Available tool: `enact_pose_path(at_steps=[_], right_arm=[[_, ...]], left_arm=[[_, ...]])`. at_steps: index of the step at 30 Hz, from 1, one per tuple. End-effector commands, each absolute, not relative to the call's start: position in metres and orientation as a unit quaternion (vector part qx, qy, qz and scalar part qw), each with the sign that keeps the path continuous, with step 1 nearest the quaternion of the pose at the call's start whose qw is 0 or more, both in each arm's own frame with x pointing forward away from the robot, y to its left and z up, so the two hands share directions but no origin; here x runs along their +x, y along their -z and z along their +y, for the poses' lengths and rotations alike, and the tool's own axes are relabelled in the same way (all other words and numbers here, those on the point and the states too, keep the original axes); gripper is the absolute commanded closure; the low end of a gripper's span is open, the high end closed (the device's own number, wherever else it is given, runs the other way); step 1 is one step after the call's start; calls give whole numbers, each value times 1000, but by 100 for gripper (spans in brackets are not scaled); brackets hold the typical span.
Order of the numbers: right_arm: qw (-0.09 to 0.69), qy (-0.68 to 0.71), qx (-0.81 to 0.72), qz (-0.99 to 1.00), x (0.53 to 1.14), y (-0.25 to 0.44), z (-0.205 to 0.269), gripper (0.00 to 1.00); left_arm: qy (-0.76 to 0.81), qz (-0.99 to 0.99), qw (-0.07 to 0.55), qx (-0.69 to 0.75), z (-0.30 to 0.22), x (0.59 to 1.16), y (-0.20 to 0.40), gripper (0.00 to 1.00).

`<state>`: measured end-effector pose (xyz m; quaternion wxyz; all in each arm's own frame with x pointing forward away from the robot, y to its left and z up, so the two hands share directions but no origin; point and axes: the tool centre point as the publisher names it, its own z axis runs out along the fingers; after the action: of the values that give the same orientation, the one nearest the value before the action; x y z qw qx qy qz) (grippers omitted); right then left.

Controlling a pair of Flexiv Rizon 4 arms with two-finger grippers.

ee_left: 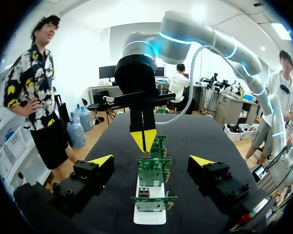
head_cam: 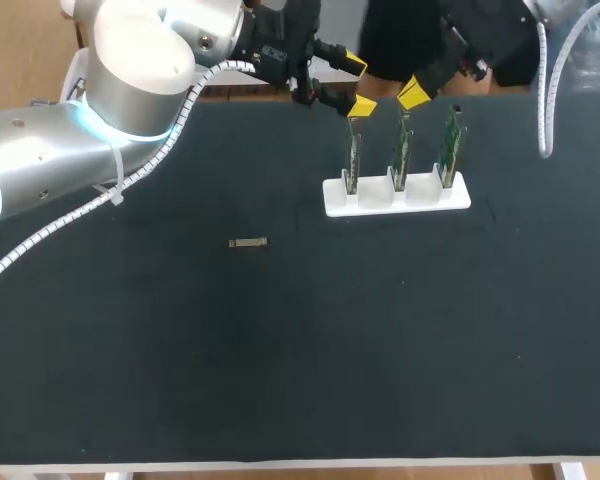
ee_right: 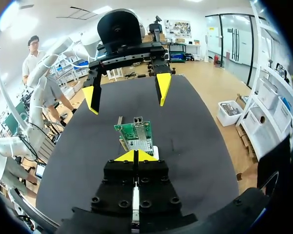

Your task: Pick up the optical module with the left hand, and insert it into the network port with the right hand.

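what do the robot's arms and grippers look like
The left arm and right arm are smooth silver-grey tubes with rounded joints, each joint ringed by a glowing light-blue band. A white ribbed cable hose runs along each. The left gripper and right gripper have blocky black bodies with visible screws and wedge-shaped bright yellow tips.

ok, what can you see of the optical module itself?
The optical module is a small slim bar, dull grey metal by its look, lying flat on the black table with its long side across the head view. It sits alone, left of the white stand and nearer the robot. Nothing touches it: the left gripper and right gripper are both up by the stand. Finer detail is too small to tell.
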<state>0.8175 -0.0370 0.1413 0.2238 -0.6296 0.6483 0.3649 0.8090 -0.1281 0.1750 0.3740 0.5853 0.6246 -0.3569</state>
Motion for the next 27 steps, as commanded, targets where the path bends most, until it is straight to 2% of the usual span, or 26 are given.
enact_pose_path(at_steps=[1,11,27], right_arm=[[50,-528,-663,528,823,-131,-37,100],[59,-532,-657,532,823,-133,-39,100],[105,-529,-669,512,831,-179,-57,100]], left_arm=[[355,626,374,585,-129,808,-175,0],[355,626,374,585,-129,808,-175,0],[355,626,374,585,-129,808,-175,0]])
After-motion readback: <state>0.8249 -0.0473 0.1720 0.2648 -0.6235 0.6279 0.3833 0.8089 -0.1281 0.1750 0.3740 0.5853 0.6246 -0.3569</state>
